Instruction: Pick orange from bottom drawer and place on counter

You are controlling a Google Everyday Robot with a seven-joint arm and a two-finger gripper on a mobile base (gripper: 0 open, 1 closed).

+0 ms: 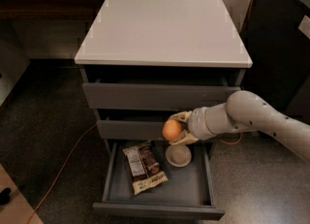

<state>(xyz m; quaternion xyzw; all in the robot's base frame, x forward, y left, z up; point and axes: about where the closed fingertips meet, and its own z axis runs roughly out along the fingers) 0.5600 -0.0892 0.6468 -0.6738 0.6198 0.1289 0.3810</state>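
Orange sits clamped in my end effector above the open bottom drawer; next I must lift it onto the surface.

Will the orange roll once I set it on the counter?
Probably apt to roll: the orange is round and smooth, the counter flat. It seems firm, undented in the gripper, shut on it above the bottom drawer.

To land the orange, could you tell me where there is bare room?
The whole counter is bare. The drawer has room too: packet left, bowl back-right; its front-right area is free. The gripper holds the orange over the drawer.
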